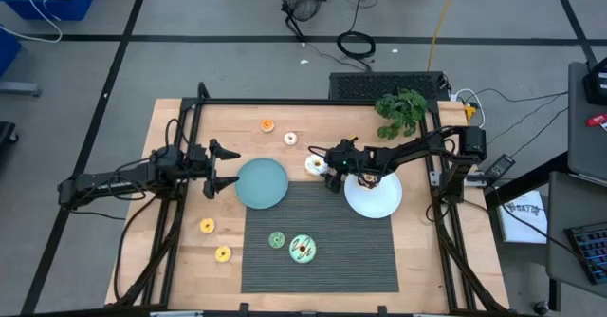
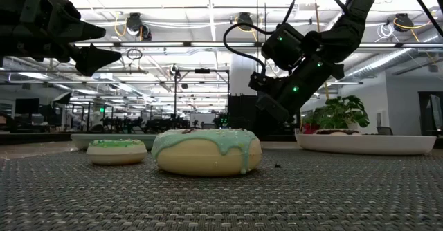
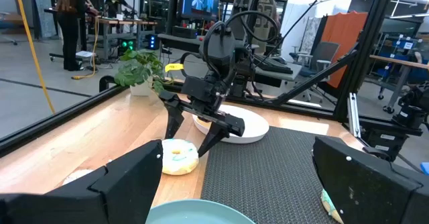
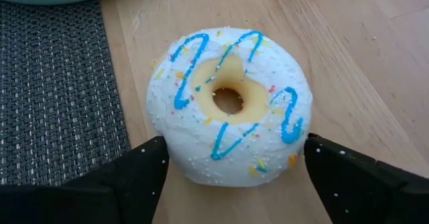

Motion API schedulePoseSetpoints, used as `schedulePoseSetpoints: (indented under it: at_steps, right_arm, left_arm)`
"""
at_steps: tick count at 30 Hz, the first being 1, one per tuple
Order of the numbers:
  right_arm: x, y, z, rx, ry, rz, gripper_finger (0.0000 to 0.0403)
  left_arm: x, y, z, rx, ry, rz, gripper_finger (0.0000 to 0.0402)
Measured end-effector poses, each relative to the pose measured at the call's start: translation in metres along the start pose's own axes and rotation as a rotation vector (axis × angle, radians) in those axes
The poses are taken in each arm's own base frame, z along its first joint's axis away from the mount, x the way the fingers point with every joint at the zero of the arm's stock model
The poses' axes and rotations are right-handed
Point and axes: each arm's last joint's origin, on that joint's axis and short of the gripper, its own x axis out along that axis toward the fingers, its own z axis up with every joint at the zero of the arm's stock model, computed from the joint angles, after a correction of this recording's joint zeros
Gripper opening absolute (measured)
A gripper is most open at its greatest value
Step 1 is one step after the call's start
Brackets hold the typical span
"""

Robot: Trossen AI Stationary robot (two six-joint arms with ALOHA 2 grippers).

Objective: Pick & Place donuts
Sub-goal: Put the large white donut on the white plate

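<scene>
Right gripper (image 4: 228,167) hangs open over the white-iced toy donut with blue squiggles (image 4: 229,103), fingers straddling it on the bare wood beside the round white plate (image 1: 375,200). Grasping seems next: close. Left gripper (image 1: 220,168) waits open by the round teal plate (image 1: 261,183).

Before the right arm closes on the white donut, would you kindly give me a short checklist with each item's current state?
1. Right pincer open: ok.
2. White donut with blue icing lines sits between its fingers: ok.
3. Donut lies flat on the wooden table: ok.
4. White plate close by with bare space: ok.
5. Left pincer open, away at the teal plate: ok.
6. Finger pads level with the donut's sides: ok.
</scene>
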Motion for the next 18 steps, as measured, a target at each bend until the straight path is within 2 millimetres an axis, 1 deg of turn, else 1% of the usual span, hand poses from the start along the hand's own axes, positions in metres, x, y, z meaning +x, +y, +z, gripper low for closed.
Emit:
schedulePoseSetpoints:
  at_steps: [10, 18]
  right_arm:
    - [0.0, 0.0, -0.0001, 0.0, 0.0, 0.0, 0.0277]
    - [-0.0001, 0.0003, 0.0039, 0.006, -0.042, 0.003, 0.0268]
  left_arm:
    - [0.0, 0.0, 0.0, 0.0, 0.0, 0.0, 0.0379]
    - [0.0, 0.0, 0.0, 0.0, 0.0, 0.0, 0.0379]
